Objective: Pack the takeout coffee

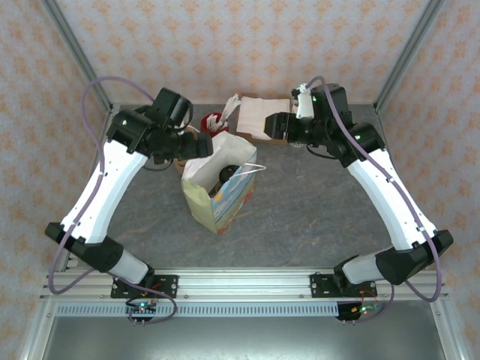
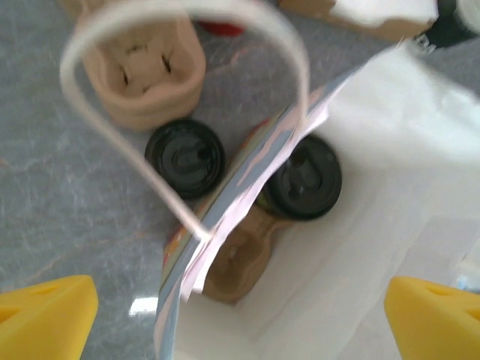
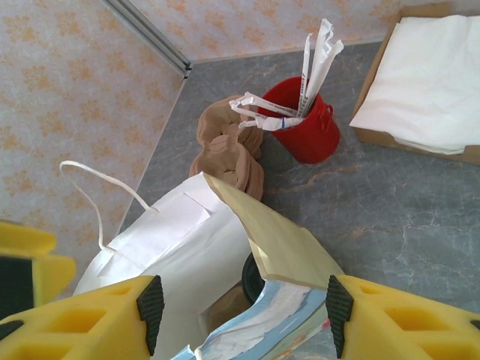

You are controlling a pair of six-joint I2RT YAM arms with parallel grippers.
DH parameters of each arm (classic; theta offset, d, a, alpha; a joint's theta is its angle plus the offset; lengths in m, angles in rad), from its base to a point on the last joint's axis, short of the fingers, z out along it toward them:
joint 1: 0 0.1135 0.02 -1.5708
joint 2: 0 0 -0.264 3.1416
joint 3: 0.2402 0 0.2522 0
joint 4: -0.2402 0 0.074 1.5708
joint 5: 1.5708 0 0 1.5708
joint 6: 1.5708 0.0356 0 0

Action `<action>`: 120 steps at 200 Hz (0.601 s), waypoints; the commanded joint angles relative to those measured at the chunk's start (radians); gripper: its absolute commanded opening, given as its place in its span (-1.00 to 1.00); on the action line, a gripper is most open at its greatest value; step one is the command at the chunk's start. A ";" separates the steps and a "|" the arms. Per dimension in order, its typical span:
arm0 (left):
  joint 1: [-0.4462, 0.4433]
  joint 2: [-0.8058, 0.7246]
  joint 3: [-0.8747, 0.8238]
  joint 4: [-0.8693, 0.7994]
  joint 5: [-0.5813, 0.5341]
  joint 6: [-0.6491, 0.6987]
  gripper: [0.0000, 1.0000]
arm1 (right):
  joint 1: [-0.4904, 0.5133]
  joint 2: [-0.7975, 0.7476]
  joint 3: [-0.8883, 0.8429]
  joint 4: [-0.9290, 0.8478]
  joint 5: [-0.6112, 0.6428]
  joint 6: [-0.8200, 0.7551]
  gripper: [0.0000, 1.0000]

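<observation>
The takeout coffee (image 2: 301,177) stands inside the white paper bag (image 1: 216,201). Its round black lid faces up and the cup below is mostly hidden. It sits in a brown pulp carrier (image 2: 234,262) on the bag's floor. In the top view the lid (image 1: 228,174) shows through the bag's open mouth. My left gripper (image 2: 240,319) hovers over that mouth, jaws wide open and holding nothing. It is at the bag's upper left (image 1: 193,146). My right gripper (image 3: 244,315) is open and holds nothing. It is back right of the bag (image 1: 271,126), apart from it.
A second black-lidded cup stands on the table just outside the bag, beside stacked pulp carriers (image 2: 142,71). A red cup of stirrers (image 3: 307,129) and a cardboard box of napkins (image 3: 420,82) stand at the back. The bag's handle (image 2: 112,127) loops up.
</observation>
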 commanded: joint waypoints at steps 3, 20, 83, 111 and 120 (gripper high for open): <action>-0.002 -0.105 -0.165 0.128 0.100 -0.041 0.99 | 0.003 0.005 0.019 -0.022 -0.019 0.034 0.24; -0.013 -0.138 -0.253 0.207 0.162 -0.071 0.97 | 0.002 0.008 0.022 -0.027 -0.023 0.046 0.25; -0.153 -0.146 -0.367 0.366 0.207 -0.184 0.93 | 0.003 0.001 0.015 -0.033 -0.008 0.077 0.27; -0.199 -0.138 -0.390 0.401 0.206 -0.223 0.92 | 0.002 -0.013 -0.007 -0.029 0.009 0.100 0.26; -0.207 -0.136 -0.394 0.413 0.206 -0.228 0.91 | 0.002 -0.014 -0.010 -0.028 0.007 0.101 0.26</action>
